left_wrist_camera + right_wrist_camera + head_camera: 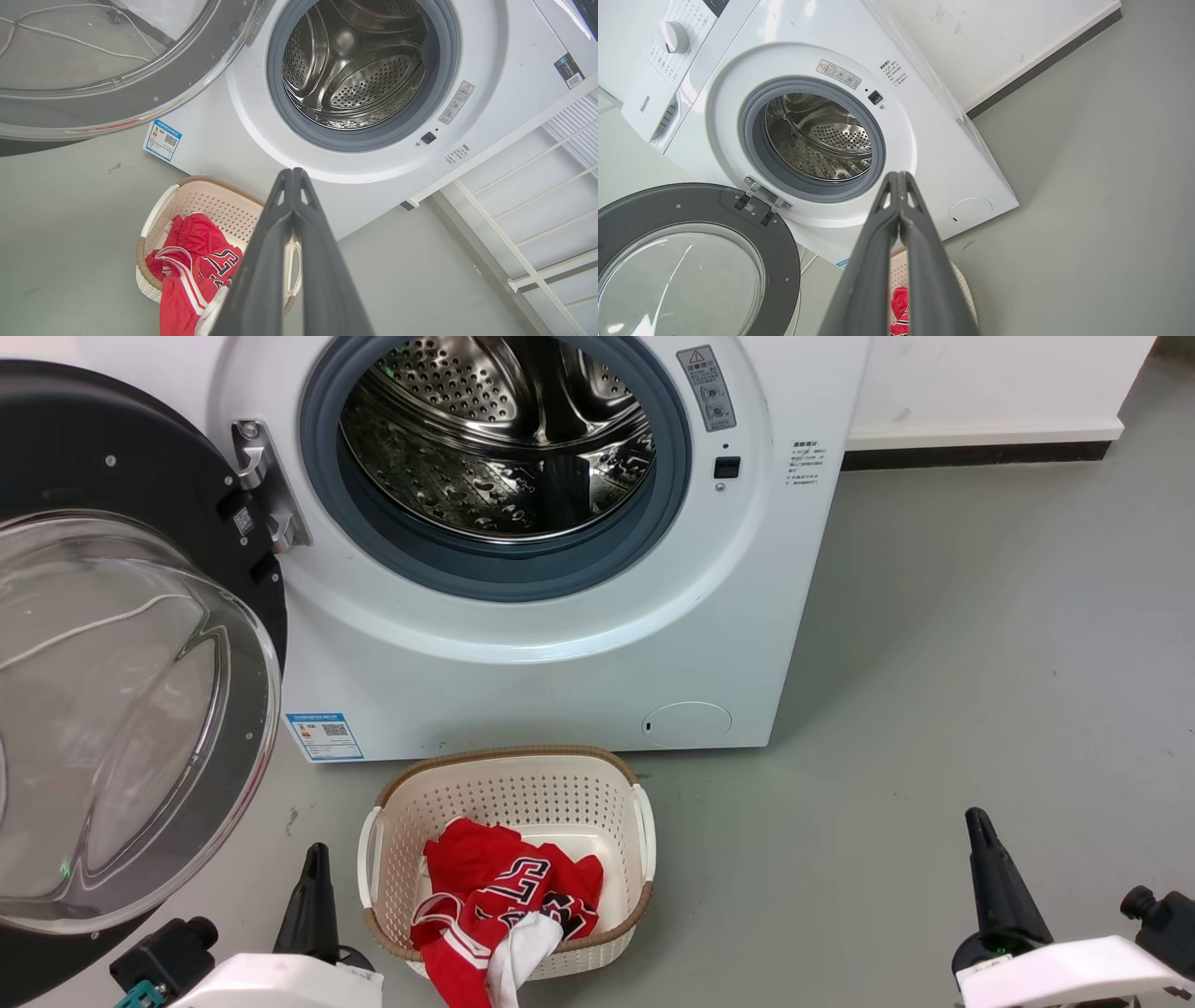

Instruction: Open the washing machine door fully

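The white washing machine stands ahead with its steel drum mouth exposed. Its round black door with the clear glass bowl is swung wide out to the left on its metal hinge; the door and hinge also show in the right wrist view, and the door's rim in the left wrist view. My left gripper is shut, low at the left, clear of the door. My right gripper is shut too, low at the right over bare floor. Both hold nothing.
A cream laundry basket holding red clothes sits on the grey floor just in front of the machine, between my grippers. A white wall with a dark skirting runs at the back right. A white rack stands beside the machine.
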Controlling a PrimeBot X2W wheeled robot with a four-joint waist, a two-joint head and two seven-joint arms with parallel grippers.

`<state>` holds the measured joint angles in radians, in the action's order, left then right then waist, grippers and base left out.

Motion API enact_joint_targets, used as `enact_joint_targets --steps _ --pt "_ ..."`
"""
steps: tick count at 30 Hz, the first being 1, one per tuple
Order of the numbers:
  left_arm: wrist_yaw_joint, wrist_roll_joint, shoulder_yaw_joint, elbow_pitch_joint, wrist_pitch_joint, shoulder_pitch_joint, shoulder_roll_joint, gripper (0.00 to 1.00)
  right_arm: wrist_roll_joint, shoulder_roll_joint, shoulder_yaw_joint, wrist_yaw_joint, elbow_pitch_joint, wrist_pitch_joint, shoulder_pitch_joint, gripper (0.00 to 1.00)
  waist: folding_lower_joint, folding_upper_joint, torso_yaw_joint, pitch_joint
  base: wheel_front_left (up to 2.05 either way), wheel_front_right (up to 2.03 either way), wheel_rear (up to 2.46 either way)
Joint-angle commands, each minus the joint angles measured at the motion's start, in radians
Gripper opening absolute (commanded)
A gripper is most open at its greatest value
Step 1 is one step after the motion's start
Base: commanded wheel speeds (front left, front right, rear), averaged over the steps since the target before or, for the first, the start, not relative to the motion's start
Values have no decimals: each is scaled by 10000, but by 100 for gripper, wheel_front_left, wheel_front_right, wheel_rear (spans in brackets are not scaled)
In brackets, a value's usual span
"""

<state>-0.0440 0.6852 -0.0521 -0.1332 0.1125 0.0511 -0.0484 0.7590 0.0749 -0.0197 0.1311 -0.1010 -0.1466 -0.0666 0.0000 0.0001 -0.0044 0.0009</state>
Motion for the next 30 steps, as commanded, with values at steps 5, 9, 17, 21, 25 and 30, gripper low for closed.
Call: enact_joint_targets --steps 5,9,17,21,25,30 --pt "-117 916 -95 -11 -211 -358 -16 0 914 98 71 -2 -41 200 379 0 0 -1 3 1 0 0 0" --pt "-176 1467 -128 -85 -342 -439 -16 0 1456 110 111 -2 -129 326 465 0 0 -1 5 2 0 0 0" --pt "-295 2765 -214 -254 -665 -652 -18 0 2717 128 215 -3 -344 618 681 0 0 -1 10 5 0 0 0" --pt "-342 3245 -247 -319 -785 -733 -19 0 3184 132 258 -2 -419 739 784 0 0 -1 11 6 0 0 0" --pt "-384 3710 -279 -381 -907 -798 -19 0 3634 134 300 -2 -493 850 847 0 0 -1 13 7 0 0 0" --pt "-463 4489 -331 -485 -1100 -929 -21 0 4379 134 375 -3 -623 1041 1001 0 0 -1 17 9 0 0 0"
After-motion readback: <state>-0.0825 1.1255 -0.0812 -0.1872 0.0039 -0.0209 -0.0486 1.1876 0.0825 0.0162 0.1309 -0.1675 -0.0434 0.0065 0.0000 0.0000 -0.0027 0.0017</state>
